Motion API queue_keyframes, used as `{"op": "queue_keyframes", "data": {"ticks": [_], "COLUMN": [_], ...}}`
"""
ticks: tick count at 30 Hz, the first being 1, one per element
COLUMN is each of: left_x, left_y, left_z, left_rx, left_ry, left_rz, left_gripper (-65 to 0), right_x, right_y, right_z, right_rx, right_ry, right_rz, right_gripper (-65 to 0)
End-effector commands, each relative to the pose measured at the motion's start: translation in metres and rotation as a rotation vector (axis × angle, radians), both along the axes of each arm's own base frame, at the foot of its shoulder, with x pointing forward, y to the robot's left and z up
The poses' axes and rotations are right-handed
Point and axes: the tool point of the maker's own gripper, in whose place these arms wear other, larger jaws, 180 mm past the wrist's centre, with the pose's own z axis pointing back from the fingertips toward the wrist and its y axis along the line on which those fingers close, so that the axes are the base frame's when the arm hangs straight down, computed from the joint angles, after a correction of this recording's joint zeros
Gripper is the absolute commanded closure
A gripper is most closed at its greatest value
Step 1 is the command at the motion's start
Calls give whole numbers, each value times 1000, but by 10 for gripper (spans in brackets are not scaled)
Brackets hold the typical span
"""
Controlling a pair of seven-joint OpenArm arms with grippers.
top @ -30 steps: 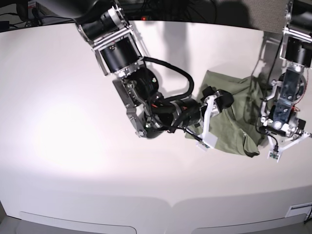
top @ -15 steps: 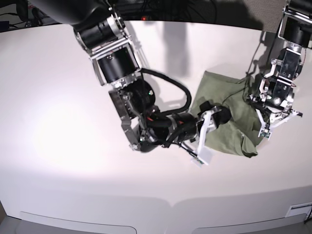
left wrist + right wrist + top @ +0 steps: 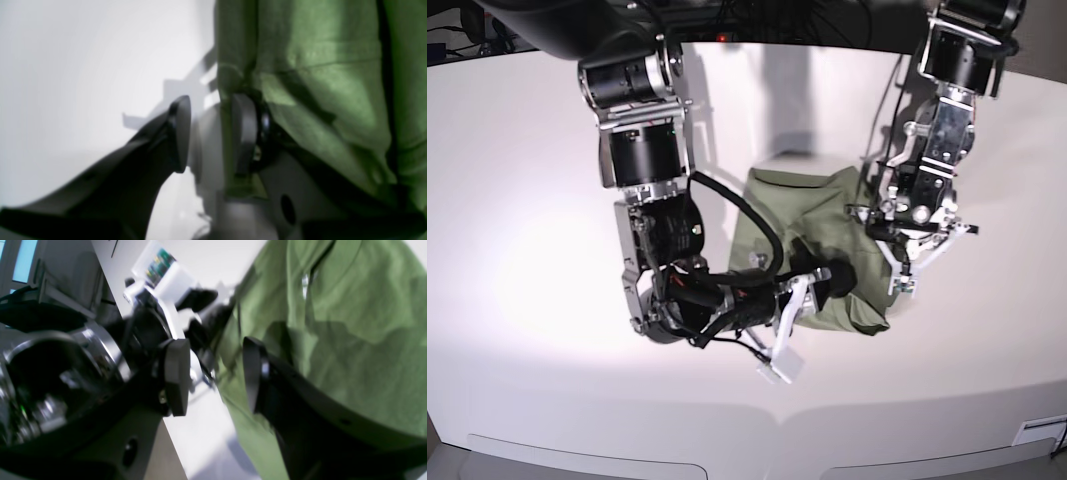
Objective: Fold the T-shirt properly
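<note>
The sage-green T-shirt [image 3: 802, 215] lies bunched on the white table [image 3: 527, 200], right of the middle. My right gripper [image 3: 827, 283] is at its near edge. In the right wrist view the jaws [image 3: 213, 376] stand apart, with the shirt's [image 3: 350, 356] edge between them, by the right finger [image 3: 255, 373]. My left gripper [image 3: 885, 252] is at the shirt's right edge. In the left wrist view its jaws [image 3: 208, 133] stand apart, and a thin strip of shirt [image 3: 333, 66] lies against the right finger [image 3: 243, 133].
The big black right arm [image 3: 642, 150] reaches down over the table's middle left. The left arm [image 3: 947, 90] comes in from the top right. Dark cables and equipment [image 3: 487, 25] lie beyond the far edge. The table's front edge [image 3: 777, 420] is near.
Both grippers have moved left across the table, and the T-shirt has moved left with them and is more bunched. The left arm also swung inward from the right edge.
</note>
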Motion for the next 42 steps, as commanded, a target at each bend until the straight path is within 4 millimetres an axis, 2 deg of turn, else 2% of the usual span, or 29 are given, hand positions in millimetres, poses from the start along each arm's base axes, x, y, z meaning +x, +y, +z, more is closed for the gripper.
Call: {"op": "queue_keyframes", "data": {"ticks": [1,5,10,14,19,26,31,39,42], "left_x": [-27,-31,-38,-36,-21,-6,2,13,20], "left_y": [-26,-53,-75,-81,-91,-104,-115,-118,-118], "left_z": [-14,-14,-13,-10,0,17,28,37,42], "left_rx": [-89,-151,-192,-209,-233,-299,-364,-367,-364], "left_ry": [136,161,199,195,136,101,93,61,40], "left_rz": [-22,-30,-50,-72,-167,-198,-209,-240,-243], "left_gripper": [-215,-215,-215,-215,-215,-215,-215,-215,-215], "right_x": [12,16,22,26,30,37,39,41,41], "right_y": [2,-28,-64,-88,-100,-119,-146,-173,-175], "right_z": [25,14,-4,-15,-21,-24,-29,-32,-33], "right_rx": [37,-45,-154,-237,-282,-316,-367,-419,-417], "right_ry": [-70,-82,-78,-80,-81,-75,-74,-73,-76], "right_rz": [-1,-15,-47,-73,-101,-155,-180,-203,-211], "right_gripper": [-265,-265,-265,-265,-265,-265,-265,-265,-265]}}
